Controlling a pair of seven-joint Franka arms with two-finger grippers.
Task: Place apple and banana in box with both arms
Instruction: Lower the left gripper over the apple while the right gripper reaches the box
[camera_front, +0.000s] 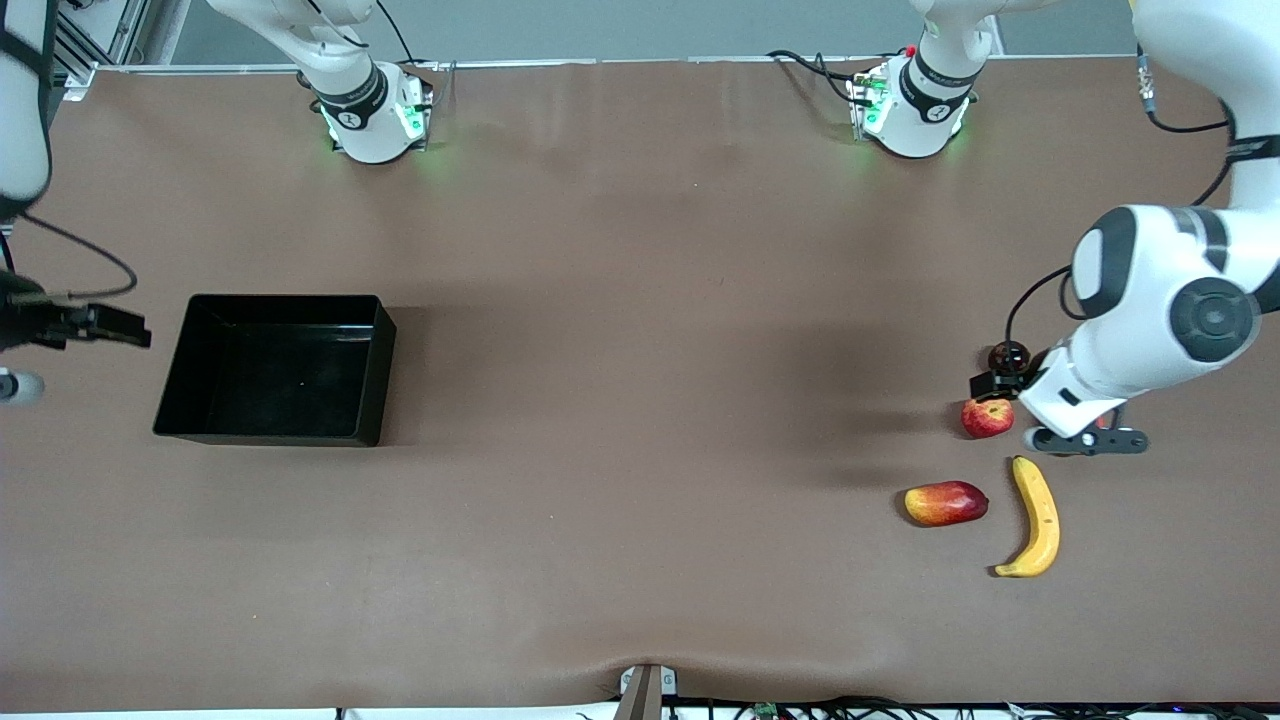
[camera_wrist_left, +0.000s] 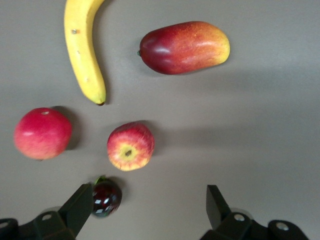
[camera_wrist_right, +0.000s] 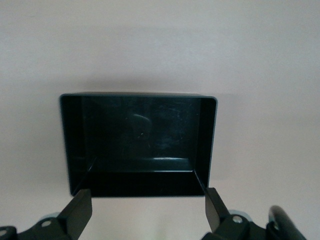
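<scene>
The apple lies at the left arm's end of the table, and shows with its stem dimple in the left wrist view. The banana lies nearer the front camera than the apple; the left wrist view shows it too. My left gripper hovers beside the apple, open and empty. The black box stands empty toward the right arm's end. My right gripper hangs beside the box, open and empty, pointing down from high above the table.
A red-yellow mango-like fruit lies beside the banana and also shows in the left wrist view. A dark glossy plum sits by one left fingertip. A plain red round fruit lies beside the apple, under the left hand.
</scene>
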